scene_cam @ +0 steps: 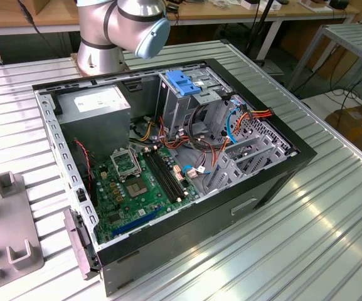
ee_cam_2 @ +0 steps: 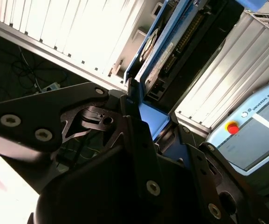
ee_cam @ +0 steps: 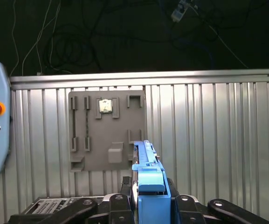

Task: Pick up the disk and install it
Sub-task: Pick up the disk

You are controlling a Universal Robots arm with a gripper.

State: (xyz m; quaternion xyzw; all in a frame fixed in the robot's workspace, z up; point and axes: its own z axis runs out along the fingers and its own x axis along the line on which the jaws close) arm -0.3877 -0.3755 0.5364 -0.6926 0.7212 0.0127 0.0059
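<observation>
We judge the pick done and the carry in hand. In both wrist views the gripper (ee_cam: 150,198) is clamped on the disk (ee_cam: 145,161), jaws drawn narrow onto its blue rails. The drive stands edge-on between them, held clear of the ribbed metal table (ee_cam: 218,140) below. In the second wrist view the disk shows its connector edge and a strip of white label beyond the fingers. Below it, in the first wrist view, lies the grey fixture plate (ee_cam: 106,135). That plate sits at the lower left of the exterior view, apart from the open computer case (scene_cam: 262,182) at the frame's centre. The arm (scene_cam: 121,25) rises at the top of that frame, behind the case. The drive cage (scene_cam: 184,84) with its blue handle stands upper centre inside the case. As we read it, installing calls for bringing the disk over that cage, squaring its rails with the slot, and keeping clear of the loose cables (scene_cam: 231,125) beside it.
</observation>
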